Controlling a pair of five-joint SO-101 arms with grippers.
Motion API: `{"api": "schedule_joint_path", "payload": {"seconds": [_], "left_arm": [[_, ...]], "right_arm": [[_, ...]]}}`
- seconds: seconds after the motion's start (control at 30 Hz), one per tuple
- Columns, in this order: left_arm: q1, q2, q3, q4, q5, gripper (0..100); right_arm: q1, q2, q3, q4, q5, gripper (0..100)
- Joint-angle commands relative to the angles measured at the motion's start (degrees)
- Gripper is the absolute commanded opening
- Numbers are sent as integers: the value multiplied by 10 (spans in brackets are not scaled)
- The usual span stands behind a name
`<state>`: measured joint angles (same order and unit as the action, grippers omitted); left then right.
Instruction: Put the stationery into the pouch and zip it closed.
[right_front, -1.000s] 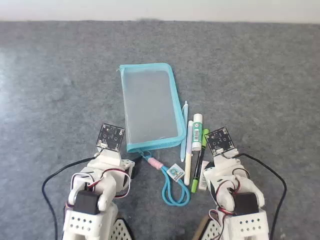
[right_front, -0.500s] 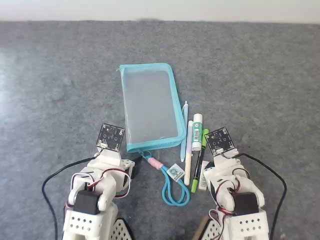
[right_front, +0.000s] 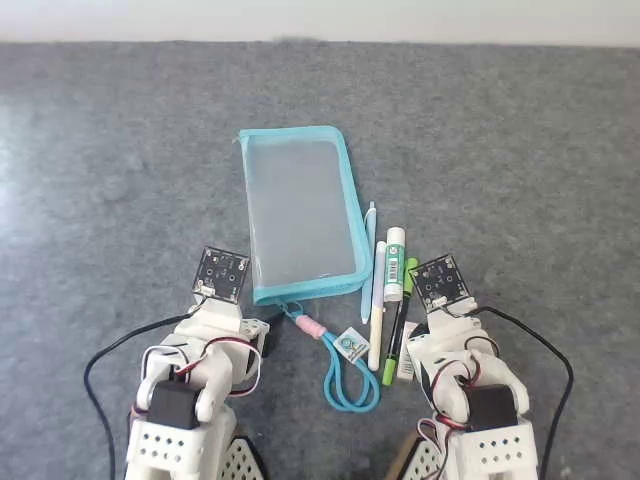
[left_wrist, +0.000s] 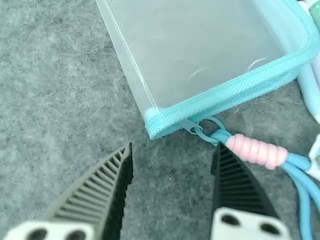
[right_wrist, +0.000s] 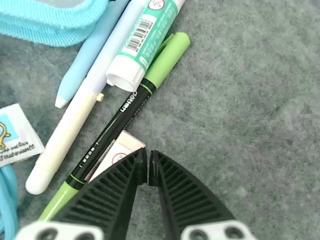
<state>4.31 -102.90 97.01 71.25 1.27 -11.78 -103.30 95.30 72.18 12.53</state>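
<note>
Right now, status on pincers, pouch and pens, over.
Left pincer open by pouch zip pull. Right pincer shut, empty, over pens. Pens lie beside pouch, none inside. Nothing in the way.

The glue stick (right_wrist: 145, 42) carries a barcode and a round sign on its green-and-white label. Just right of it, the pen (right_wrist: 117, 120) has white print along its black barrel. The tag (right_wrist: 17, 137), nearer and left, bears a cartoon and small print.

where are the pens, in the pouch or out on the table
Out. The pens lie on the table beside the pouch, and its clear face shows nothing inside.
</note>
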Motion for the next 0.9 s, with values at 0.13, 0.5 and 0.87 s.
{"api": "schedule_joint_path", "payload": {"seconds": [0.13,0.5,0.87], "left_arm": [[1,1,-6,2,5,244],[2,1,-6,2,5,244],[27,1,-6,2,5,244]], "right_arm": [[0,-7,11,5,-4,19],[-58,-4,11,6,-7,19],[-135,-6,3,-75,71,20]]}}
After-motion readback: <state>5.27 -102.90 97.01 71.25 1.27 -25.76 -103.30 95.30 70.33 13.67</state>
